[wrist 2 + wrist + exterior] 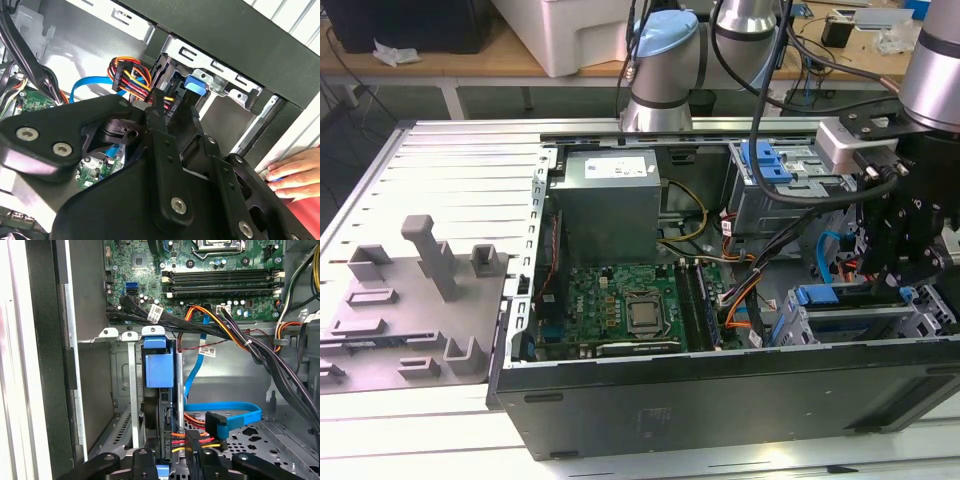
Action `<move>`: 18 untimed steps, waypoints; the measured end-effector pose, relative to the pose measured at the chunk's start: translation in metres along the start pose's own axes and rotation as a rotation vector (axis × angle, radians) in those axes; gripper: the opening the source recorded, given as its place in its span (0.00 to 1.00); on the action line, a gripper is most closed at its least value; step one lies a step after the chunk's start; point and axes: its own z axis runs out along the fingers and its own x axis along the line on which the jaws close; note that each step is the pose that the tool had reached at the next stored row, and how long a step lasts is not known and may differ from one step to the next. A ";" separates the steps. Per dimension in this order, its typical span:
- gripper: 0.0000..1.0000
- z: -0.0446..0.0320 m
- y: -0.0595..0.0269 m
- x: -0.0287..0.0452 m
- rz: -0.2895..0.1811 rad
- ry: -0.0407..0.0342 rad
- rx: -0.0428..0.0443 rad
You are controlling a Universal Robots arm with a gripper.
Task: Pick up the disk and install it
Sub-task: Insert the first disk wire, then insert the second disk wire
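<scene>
- You had the hand (898, 262) down at the drive cage (860, 320), in the corner of the open computer case (720, 380) at the exterior view's right.
- Its black fingers (200, 460) reached toward the rear edge of the disk (161, 405), which stood on edge inside the cage slot with its blue carrier bracket (159, 367) facing up toward the motherboard (210, 270).
- Whether the hand was pinching the disk or merely pressed near it could not be told; the fingertips sat just beside it and their contact was hidden.
- In the second wrist view the fingers (167, 165) pointed into the cage, where the bracket's blue tab (195, 85) showed beside a bundle of red, yellow and orange wires (131, 76).
- A blue flat data cable (225, 415) looped across the case floor just beside the disk, its connector near the hand.
- A second cage with a blue plastic tab (765, 160) stood farther back in the case, well apart from the hand.
- The power supply (608, 200) sat at the back of the case, and the motherboard (620, 305) lay in front of it.
- A person's hand (295, 175) rested outside the case wall.
- A grey fixture plate (410, 300) lay on the desk (470, 160) at the exterior view's left.
</scene>
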 end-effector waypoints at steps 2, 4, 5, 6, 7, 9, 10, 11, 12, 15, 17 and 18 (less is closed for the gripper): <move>0.36 0.0000 0.0000 0.0000 0.000 0.0000 0.0000; 0.36 -0.0002 0.0000 0.0000 0.000 0.0000 0.0000; 0.36 -0.0006 -0.0001 0.0001 0.000 0.0003 0.0000; 0.36 -0.0016 -0.0002 0.0001 0.000 0.0004 0.0000; 0.36 -0.0025 -0.0003 0.0002 0.000 0.0001 0.0000; 0.36 -0.0050 -0.0006 0.0004 0.000 0.0001 0.0001; 0.36 -0.0063 -0.0007 0.0004 0.000 0.0001 0.0001; 0.36 -0.0080 -0.0009 0.0006 0.000 0.0000 0.0001; 0.36 -0.0094 -0.0011 0.0007 0.000 0.0000 0.0002; 0.36 -0.0295 -0.0035 0.0021 0.001 0.0001 0.0011; 0.36 -0.0297 -0.0035 0.0022 0.001 0.0001 0.0010; 0.36 -0.0298 -0.0035 0.0022 0.001 0.0002 0.0011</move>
